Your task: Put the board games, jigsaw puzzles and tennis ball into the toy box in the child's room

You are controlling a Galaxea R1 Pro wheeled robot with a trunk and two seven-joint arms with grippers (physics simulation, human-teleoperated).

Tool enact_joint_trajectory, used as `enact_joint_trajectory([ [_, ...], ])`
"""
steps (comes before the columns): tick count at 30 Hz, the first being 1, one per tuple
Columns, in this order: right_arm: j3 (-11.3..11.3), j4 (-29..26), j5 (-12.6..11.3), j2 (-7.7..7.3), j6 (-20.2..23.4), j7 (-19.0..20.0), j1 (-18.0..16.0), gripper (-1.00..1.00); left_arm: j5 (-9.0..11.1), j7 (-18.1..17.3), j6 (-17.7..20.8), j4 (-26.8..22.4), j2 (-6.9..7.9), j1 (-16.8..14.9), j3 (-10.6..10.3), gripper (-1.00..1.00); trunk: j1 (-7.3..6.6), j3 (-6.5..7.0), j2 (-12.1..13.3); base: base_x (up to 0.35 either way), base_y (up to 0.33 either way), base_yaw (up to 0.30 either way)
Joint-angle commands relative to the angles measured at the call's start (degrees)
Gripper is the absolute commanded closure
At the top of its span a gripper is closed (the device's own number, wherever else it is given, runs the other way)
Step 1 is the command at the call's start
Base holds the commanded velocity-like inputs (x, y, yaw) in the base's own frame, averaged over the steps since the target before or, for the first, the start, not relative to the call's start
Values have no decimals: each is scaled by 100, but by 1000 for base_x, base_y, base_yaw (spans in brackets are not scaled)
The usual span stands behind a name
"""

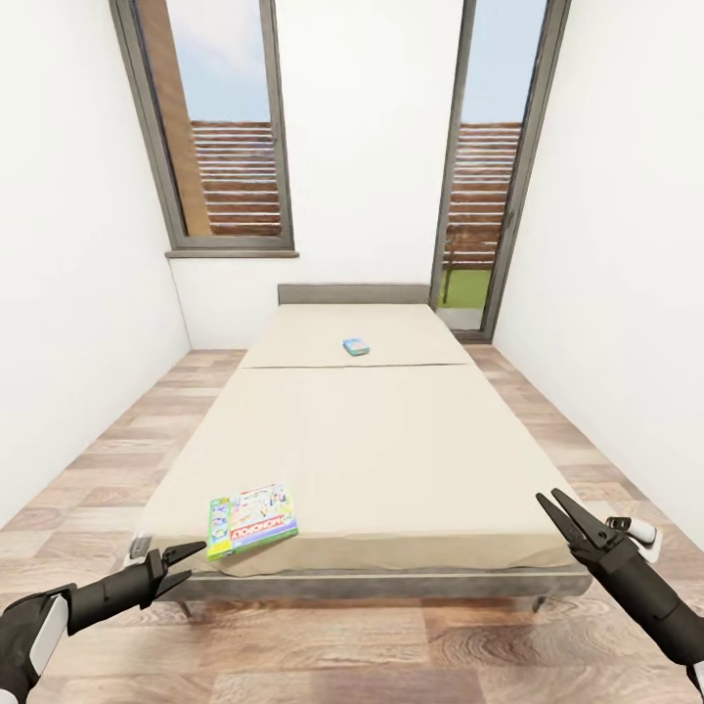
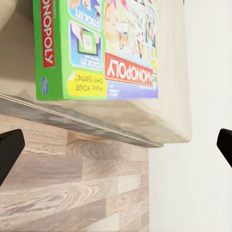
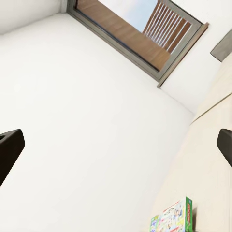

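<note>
Both grippers, left and right, hung open, near board game overhung the bed corner, far board game too tiny to read

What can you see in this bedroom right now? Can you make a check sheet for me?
Surface: bed with a plain beige mattress and a grey frame edge, on a wood-plank floor.
Job's things: Monopoly board game lies flat near the foot corner of the bed on the robot's left; a second, small blue board game lies farther up the mattress.
Clutter: nothing seen.
Grippers: left gripper open, empty, short of the Monopoly box, not touching it; right gripper open, empty, near the opposite foot corner.
Cables: nothing seen.
Surroundings: white walls, window, glass door with slatted fence outside.
</note>
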Motion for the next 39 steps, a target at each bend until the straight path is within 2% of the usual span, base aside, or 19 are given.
enact_joint_trajectory([
  [1,-5,2,-22,0,33,6,-4,-100,10,-12,35,0,3,-2,7,-100,0,-5,-2,65,-72,0],
  [31,-9,2,-20,3,28,18,-4,-100,10,13,45,0,9,-5,15,-100,0,-5,-2,36,3,0],
  [39,-9,2,-20,2,28,18,-4,-100,10,30,69,0,9,-8,16,-100,176,-149,-323,0,0,0],
])
